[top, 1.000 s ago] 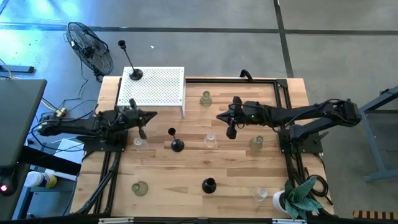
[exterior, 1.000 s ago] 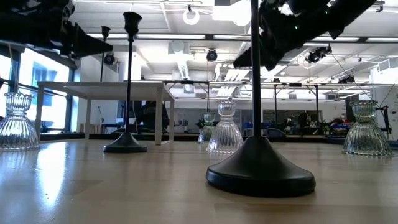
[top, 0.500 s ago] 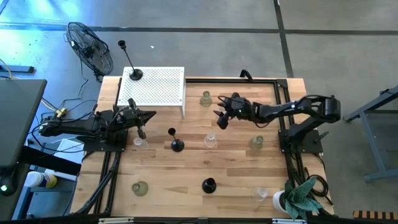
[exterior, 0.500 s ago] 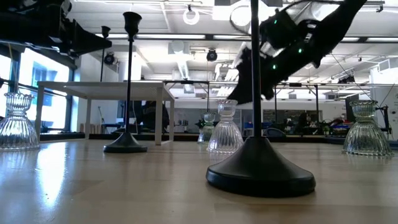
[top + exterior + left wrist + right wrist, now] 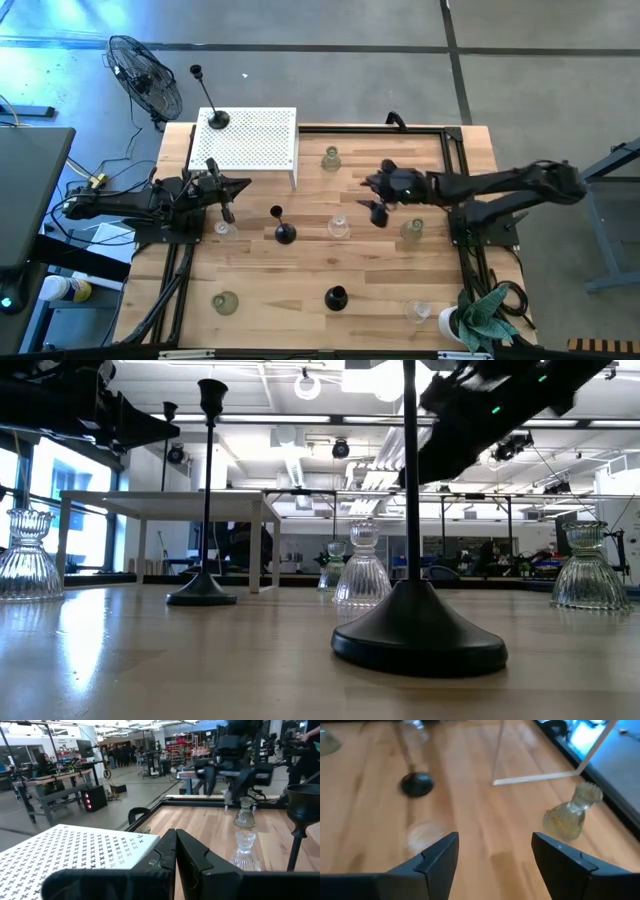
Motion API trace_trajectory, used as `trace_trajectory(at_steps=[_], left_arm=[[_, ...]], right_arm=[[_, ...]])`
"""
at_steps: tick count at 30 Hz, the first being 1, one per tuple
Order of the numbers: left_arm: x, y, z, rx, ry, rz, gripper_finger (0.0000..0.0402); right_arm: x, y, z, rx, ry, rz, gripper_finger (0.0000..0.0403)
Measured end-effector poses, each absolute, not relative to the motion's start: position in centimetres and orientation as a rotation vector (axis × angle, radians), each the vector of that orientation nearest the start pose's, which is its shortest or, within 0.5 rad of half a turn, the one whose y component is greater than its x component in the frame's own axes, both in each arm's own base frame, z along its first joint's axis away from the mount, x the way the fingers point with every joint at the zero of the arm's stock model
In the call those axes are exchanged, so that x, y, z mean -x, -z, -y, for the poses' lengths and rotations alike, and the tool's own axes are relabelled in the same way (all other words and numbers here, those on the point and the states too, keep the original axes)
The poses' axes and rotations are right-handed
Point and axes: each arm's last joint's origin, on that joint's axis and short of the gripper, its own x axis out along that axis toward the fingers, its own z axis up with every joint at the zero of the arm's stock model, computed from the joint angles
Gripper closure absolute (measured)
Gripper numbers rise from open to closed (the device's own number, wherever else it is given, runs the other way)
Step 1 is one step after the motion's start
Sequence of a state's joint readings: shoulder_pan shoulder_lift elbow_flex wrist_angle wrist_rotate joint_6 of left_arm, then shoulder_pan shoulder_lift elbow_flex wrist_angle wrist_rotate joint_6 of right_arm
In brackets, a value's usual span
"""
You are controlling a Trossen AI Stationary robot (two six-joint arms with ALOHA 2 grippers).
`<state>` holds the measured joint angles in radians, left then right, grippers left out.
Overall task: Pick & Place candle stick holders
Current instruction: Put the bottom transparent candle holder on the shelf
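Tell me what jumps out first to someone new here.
The right hand hangs open and empty over the middle of the wooden table, with glass candle stick holders and black ones scattered around it. One black holder stands alone on the white perforated platform at the far left corner. The left hand waits shut beside that platform.

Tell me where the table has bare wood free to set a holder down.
Free: the front strip between the greenish glass holder and the black holder. Crowded: the middle row, around the tall black holder and the clear glass holder.
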<state>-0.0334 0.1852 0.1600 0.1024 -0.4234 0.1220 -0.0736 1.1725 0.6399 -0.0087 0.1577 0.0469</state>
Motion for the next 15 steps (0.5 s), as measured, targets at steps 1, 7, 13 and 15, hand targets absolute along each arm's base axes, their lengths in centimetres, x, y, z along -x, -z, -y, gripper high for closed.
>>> trace_trajectory(at_steps=[1, 7, 13, 15], left_arm=[[-10.1, -21.3, -0.9, -0.099, -0.393, 0.052, 0.0399], [-10.1, -21.1, -0.8, -0.086, -0.391, 0.036, 0.0399], [-10.1, -21.1, -0.9, -0.086, -0.391, 0.03, 0.0399], [-10.1, -21.1, -0.9, -0.083, -0.391, 0.031, 0.0399]], right_arm=[[-23.4, -22.7, 1.6, -0.035, 0.232, -0.555, 0.0167], [-19.8, -23.4, -3.0, -0.125, 0.131, -0.789, 0.0241], [-18.1, -25.7, -7.6, -0.144, 0.105, -0.892, 0.0382], [-17.8, -26.2, -9.0, -0.166, 0.091, -0.914, 0.0392]])
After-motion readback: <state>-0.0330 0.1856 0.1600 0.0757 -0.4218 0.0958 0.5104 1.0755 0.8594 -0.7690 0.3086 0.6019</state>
